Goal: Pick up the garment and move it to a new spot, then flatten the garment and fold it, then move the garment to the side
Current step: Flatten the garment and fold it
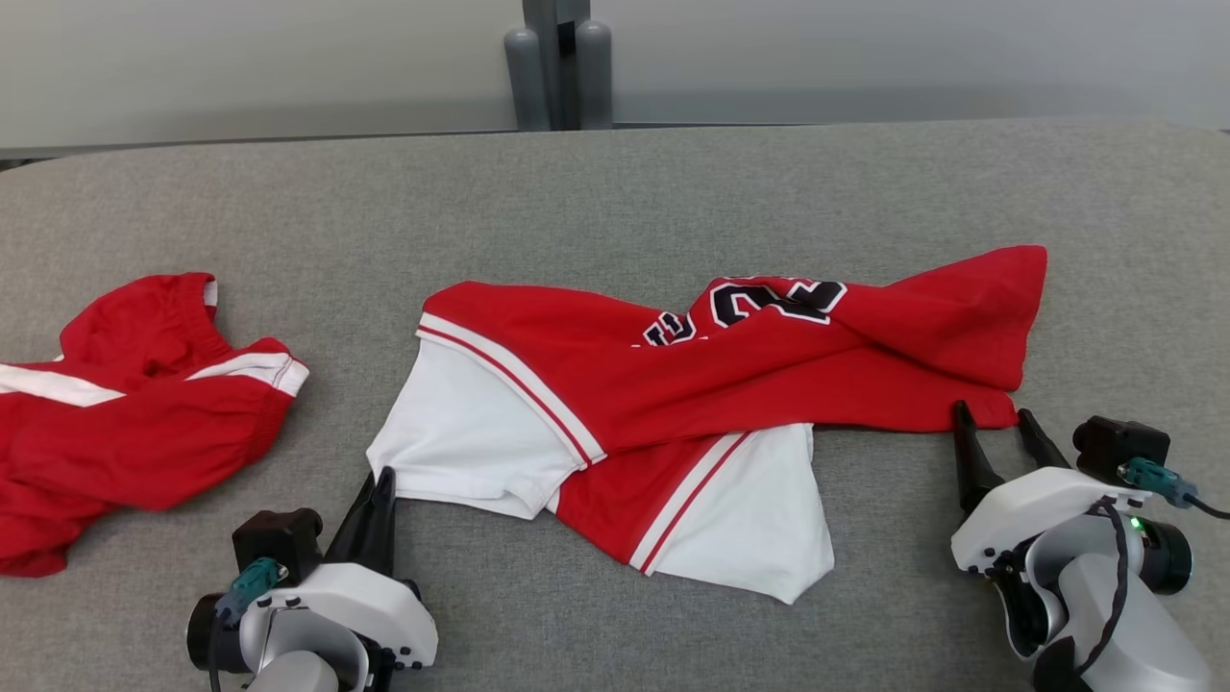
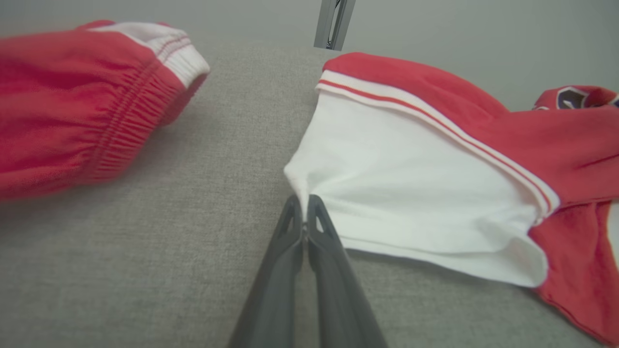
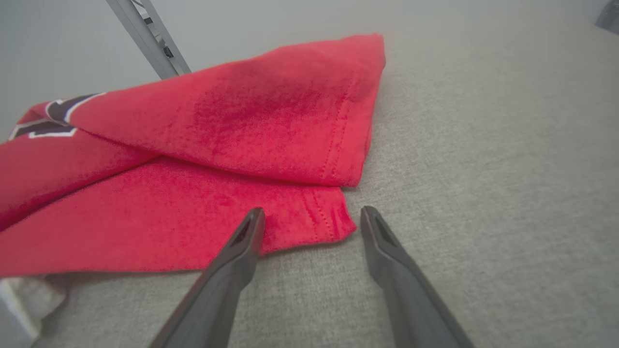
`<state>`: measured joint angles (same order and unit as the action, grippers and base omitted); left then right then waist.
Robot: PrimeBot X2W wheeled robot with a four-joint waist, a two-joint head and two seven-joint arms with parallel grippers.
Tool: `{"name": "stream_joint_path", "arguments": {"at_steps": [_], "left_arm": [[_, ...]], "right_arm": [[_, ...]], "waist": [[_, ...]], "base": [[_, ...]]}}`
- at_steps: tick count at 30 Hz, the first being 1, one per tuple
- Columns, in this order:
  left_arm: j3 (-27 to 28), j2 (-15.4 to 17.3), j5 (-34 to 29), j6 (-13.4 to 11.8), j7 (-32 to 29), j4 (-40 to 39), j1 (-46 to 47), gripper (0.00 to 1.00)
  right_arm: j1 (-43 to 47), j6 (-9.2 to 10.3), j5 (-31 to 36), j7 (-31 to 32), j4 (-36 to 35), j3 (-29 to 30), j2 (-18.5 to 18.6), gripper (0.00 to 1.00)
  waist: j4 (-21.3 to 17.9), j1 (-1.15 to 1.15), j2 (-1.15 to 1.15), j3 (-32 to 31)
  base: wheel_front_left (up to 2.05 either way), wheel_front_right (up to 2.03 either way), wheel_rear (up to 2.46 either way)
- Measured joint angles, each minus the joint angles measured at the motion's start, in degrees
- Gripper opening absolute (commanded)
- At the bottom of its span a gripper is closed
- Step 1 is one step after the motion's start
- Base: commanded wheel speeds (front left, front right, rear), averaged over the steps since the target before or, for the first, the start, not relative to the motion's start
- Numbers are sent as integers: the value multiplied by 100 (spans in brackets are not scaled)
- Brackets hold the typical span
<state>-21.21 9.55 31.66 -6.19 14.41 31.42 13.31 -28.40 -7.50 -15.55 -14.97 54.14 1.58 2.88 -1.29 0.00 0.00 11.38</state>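
Grey fabric table. The red-and-white garment lies crumpled mid-table, with red shorts off to the left. Step looks like grabbing both ends for the lift. Right gripper should close on the red hem corner first, then both raise evenly. Left gripper is pressed together, pinching the white sleeve edge. Right is spread, straddling the hem, gripping nothing.

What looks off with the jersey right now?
The jersey lies twisted: its red body is folded over itself, part-hiding the black number, sleeves bunched. Left jaws are shut on a white sleeve corner; right jaws stand open at the red hem corner.
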Motion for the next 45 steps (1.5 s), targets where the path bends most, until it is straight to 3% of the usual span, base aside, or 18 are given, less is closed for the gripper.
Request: {"name": "stream_joint_path", "arguments": {"at_steps": [2, 3, 4, 6, 7, 12, 21, 26, 35, 45], "left_arm": [[-10, 4, 2, 1, -26, -62, 13, 0], [-9, 4, 4, 1, -27, -92, 16, 0], [-8, 12, 7, 1, -33, -114, 20, 0], [-1, 36, 13, 0, -55, -159, 31, 0], [2, 46, 14, -7, -56, -178, 37, 0], [94, 60, 90, -30, -36, -366, 37, 0], [560, -33, 743, 466, 25, -1470, 95, 0], [725, 7, 1029, 563, -160, -2216, 390, 0], [914, 346, 1246, 569, -826, -3089, 1351, 0], [1083, 619, 1536, 739, -1459, -3048, 2792, 0]], "right_arm": [[-108, 0, 69, -1, 178, 19, 9, 100], [-148, 0, 77, -1, 253, 12, 10, 78], [-178, 0, 88, -1, 299, 0, 10, 48], [-229, 0, 101, -3, 332, -12, 11, 35], [-251, 0, 111, -3, 331, -34, 11, 0], [-190, 0, 170, 0, -52, -80, 0, 0], [186, 0, -365, -1, -1477, -219, 261, 0], [250, -1, -661, 66, -2111, -485, 553, 0], [75, 0, -1159, 1137, -3403, -582, 983, 0], [-589, 0, -1600, 2196, -4499, -481, 1450, 0]], "waist": [[49, 0, 0, 51], [71, 0, 0, 75], [86, 0, 0, 96], [103, 0, 0, 131], [107, 0, 0, 142], [87, 0, 0, 77], [-4, 0, 0, -419], [-91, 0, 0, -831], [-259, 0, 0, -1376], [-344, 0, 0, -1544]], "base": [[0, 0, 0], [0, 0, 0], [0, 0, 0], [0, 0, 0], [0, 0, 0], [0, 0, 0], [0, 0, 0], [0, 0, 0], [0, 0, 0], [0, 0, 0]]}}
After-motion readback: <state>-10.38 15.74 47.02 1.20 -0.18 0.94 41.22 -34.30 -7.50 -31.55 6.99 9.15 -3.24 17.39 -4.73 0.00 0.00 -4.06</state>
